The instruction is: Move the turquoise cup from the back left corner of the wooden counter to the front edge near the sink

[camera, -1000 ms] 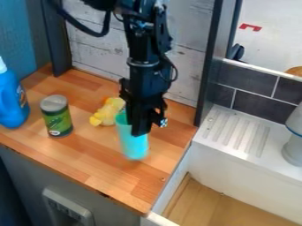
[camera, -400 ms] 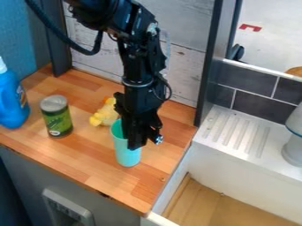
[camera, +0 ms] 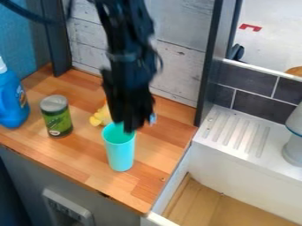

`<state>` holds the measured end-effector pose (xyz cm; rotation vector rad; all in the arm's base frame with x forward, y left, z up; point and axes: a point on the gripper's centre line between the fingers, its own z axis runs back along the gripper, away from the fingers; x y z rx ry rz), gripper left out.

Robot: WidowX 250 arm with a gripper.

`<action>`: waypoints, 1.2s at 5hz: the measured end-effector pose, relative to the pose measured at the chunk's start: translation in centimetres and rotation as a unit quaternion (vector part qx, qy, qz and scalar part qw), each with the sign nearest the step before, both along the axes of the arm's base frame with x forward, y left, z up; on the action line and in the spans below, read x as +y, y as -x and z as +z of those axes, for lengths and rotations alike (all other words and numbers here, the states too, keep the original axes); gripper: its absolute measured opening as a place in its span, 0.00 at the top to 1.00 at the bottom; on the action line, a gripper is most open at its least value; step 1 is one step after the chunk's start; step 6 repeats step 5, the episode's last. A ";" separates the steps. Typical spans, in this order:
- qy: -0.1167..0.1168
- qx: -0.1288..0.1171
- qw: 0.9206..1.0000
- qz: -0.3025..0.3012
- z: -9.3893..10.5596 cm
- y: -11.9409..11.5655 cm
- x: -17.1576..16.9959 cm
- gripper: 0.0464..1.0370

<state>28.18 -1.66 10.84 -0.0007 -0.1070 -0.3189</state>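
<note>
The black gripper (camera: 128,128) hangs at the mouth of a turquoise cup (camera: 120,153), its lower end overlapping the rim in the view. The motion blur is strong there, so it may be touching the rim or dipping just inside. I cannot tell whether the jaws stand wide or narrow, or whether they grip the cup. The cup stands upright on the wooden tabletop (camera: 88,154), between the front edge and the whitewashed plank wall (camera: 180,66).

Behind the cup and partly hidden by the gripper is a yellow toy (camera: 99,118) with a bit of orange at its top. To the left in the view, apart from both, a can (camera: 57,121) with a green label and a grey top stands upright. Farther left, a blue bottle (camera: 13,101) with a white cap is cut off by the view's edge.

On the right, beyond the tabletop's side, is a white sink (camera: 247,165) with a grooved ledge (camera: 235,132) and a light brown bottom. A pale grey object (camera: 295,148) with a blue line stands on the ledge at the far right. Dark grey tiles (camera: 256,103) run behind the sink.
</note>
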 end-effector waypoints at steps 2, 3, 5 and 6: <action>-0.017 -0.027 0.996 0.080 4.2 0.9 5.1 0.02; -0.048 -0.018 0.986 0.160 5.9 0.4 10.0 0.03; -0.073 0.008 0.954 0.289 6.4 1.3 20.0 0.03; -0.073 0.008 0.954 0.289 6.4 1.3 20.0 0.03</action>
